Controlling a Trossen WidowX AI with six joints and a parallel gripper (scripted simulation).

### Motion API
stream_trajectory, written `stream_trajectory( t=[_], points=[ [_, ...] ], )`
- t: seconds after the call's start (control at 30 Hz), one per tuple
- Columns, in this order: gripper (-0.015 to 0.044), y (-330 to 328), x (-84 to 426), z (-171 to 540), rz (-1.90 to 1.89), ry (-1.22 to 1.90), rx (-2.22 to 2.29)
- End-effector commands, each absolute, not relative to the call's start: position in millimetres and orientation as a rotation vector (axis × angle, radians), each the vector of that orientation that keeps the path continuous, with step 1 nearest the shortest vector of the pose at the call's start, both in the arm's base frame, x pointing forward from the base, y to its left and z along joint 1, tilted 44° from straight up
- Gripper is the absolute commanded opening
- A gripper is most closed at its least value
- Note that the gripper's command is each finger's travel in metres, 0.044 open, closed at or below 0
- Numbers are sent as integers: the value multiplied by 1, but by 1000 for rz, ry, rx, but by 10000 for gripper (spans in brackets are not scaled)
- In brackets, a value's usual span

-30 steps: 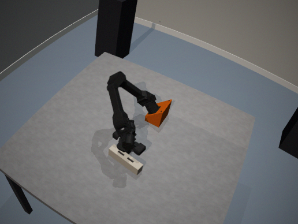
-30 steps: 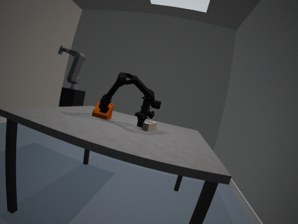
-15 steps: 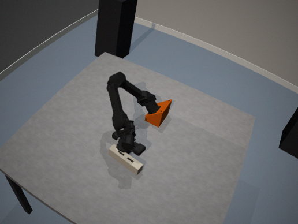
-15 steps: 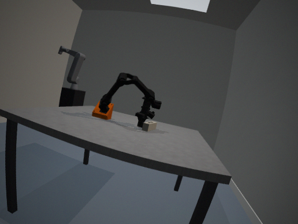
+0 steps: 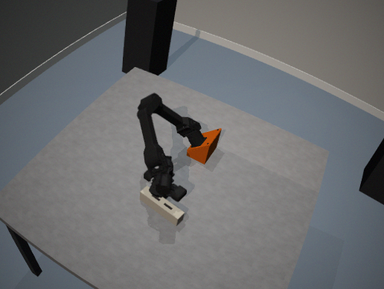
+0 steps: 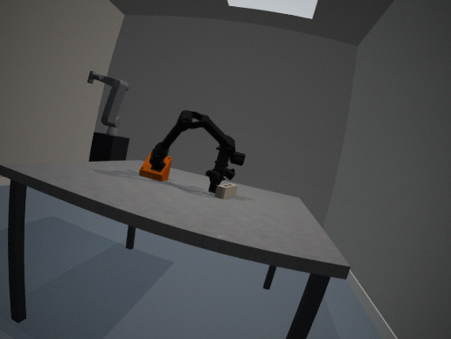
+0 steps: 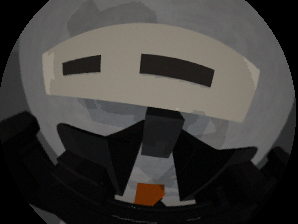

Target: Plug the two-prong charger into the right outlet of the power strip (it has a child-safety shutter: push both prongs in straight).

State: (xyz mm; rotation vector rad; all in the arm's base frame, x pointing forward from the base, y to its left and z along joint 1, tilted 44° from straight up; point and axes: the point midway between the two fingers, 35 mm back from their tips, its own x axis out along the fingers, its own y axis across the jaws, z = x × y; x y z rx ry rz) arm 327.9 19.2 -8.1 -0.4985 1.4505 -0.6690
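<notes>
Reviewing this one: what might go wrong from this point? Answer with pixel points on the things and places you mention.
The charger (image 7: 163,134) sits at the power strip's (image 5: 158,210) (image 6: 226,191) (image 7: 120,91) near edge in the wrist view, below both dark slots, so pushing now might jam the prongs against the casing. The prongs are out of sight there, so misalignment could go unnoticed. The end effector's (image 7: 162,145) grip might slip under resistance.

Grey table (image 5: 238,208) (image 6: 197,214), blue floor (image 5: 93,67) (image 6: 144,284), second arm (image 6: 114,102) on dark pedestal (image 6: 109,147)

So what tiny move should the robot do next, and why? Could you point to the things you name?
I'd raise the charger (image 7: 162,137) a little, straight up. Its front end appears right at the near edge of the power strip (image 5: 160,209) (image 6: 227,192) (image 7: 122,90), short of the dark slots (image 5: 168,205) (image 6: 228,185) (image 7: 176,70), and its prongs are hidden.
</notes>
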Motion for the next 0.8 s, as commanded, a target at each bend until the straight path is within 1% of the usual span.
stream_trajectory(
  t=[0.0,0.77],
  points=[
    [0,19,330,-7,-668,1447,-505],
    [0,19,338,-6,-668,1447,-505]
  ],
)
